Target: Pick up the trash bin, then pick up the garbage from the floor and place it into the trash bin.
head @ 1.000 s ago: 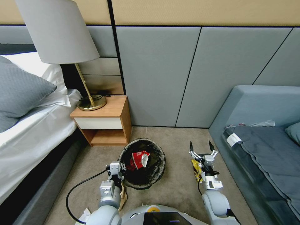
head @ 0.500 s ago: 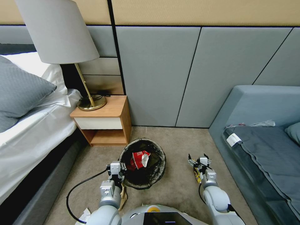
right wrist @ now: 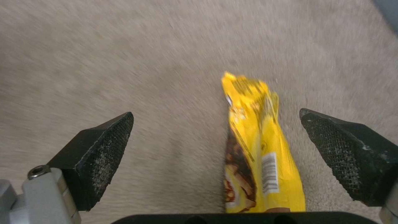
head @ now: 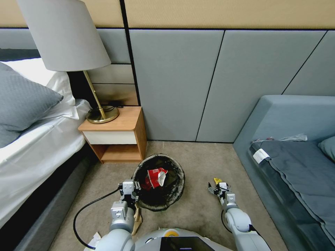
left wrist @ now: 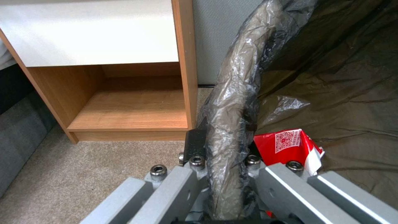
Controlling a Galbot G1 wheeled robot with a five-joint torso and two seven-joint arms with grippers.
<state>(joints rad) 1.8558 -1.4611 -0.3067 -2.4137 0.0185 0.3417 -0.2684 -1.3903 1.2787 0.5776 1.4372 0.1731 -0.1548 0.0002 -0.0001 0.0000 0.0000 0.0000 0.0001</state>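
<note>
Your left gripper point(left wrist: 224, 174) pinches the trash bin point(head: 158, 181) rim; your right gripper point(right wrist: 215, 149) is spread, yellow wrapper point(right wrist: 253, 149) between its fingers.

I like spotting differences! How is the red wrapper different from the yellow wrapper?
The red wrapper lies inside the trash bin; the yellow wrapper lies on the floor.
The red wrapper is crumpled with white patches; the yellow wrapper is long and flattish with brown print.
The left gripper clamps the bin's rim beside the red wrapper; the right gripper is open around the yellow wrapper.
Both are litter.
</note>
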